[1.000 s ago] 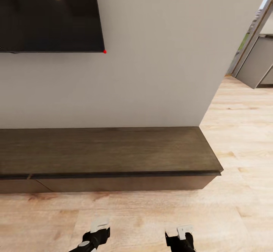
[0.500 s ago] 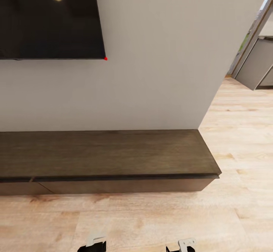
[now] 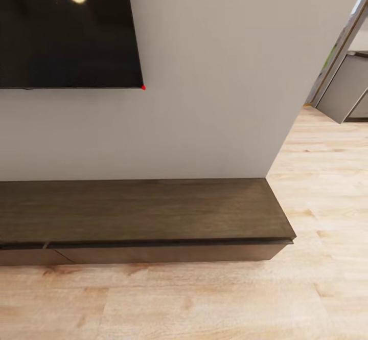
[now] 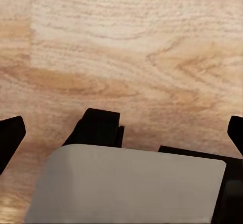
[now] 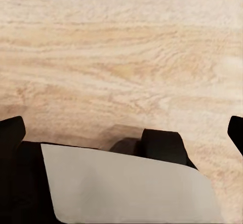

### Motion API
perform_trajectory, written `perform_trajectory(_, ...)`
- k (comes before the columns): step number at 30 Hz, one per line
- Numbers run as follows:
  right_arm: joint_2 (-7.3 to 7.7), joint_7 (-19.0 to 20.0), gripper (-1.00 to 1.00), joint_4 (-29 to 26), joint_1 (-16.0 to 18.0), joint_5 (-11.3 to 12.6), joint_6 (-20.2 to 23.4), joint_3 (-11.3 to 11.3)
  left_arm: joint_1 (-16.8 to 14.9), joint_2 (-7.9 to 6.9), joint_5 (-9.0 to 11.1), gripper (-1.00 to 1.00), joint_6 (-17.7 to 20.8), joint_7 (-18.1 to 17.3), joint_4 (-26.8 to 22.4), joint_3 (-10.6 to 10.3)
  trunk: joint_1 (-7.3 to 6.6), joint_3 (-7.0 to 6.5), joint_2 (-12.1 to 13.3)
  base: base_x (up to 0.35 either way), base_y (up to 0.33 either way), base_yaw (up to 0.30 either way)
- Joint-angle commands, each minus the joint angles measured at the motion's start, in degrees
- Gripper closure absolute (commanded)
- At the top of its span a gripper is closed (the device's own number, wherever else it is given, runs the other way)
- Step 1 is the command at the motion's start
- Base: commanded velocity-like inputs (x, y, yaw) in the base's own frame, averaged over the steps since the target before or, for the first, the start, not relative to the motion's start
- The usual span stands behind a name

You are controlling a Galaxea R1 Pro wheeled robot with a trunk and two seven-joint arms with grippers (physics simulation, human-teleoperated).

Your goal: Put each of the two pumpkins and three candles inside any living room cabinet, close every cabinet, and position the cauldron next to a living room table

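The long low dark-brown cabinet (image 3: 143, 212) stands against the white wall, with its drawer fronts (image 3: 163, 253) flush and shut and its top bare. In the left wrist view my left gripper (image 4: 121, 133) points down at the wood floor, its black fingertips (image 4: 11, 133) far apart with nothing between them. My right gripper (image 5: 121, 133) hangs the same way over the floor, its fingertips (image 5: 12, 132) spread wide and empty. The pumpkins, candles, cauldron and table are out of view.
A black wall-mounted TV (image 3: 66, 28) hangs above the cabinet's left part. The wall ends at a corner (image 3: 278, 140), with light wood floor (image 3: 317, 186) running past it to grey kitchen units (image 3: 347, 89). Floor (image 3: 194, 304) lies in front of the cabinet.
The whole head view has shifted downward, so the camera moved. Both grippers, seen earlier at the bottom edge of the head view, have dropped out of it.
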State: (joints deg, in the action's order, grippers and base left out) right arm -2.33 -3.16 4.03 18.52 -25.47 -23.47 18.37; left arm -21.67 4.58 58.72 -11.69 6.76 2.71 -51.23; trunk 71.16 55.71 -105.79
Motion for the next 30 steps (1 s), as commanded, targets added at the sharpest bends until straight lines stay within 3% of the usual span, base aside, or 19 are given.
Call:
perform_trajectory(1,0.0,0.0,-1.0,0.01,-0.21,0.01,0.0,0.0,0.52,0.0,-0.01,-1.0,0.0,-0.06,0.0,-0.01,-0.23,-0.19,0.42,0.0,0.0,0.0)
perform_trajectory(12,0.04,0.03,-1.0,-0.04,-0.59,0.07,0.0,0.0,2.53,0.06,-0.01,-1.0,0.08,-0.19,0.01,-0.01,-2.64,-2.16,4.83,0.0,0.0,0.0)
perform_trajectory(30,0.04,0.01,-1.0,-0.04,-0.59,0.07,0.0,0.0,2.69,-0.01,-0.01,-1.0,0.12,-0.01,-0.12,-0.01,-6.6,-5.39,12.05,0.0,0.0,0.0)
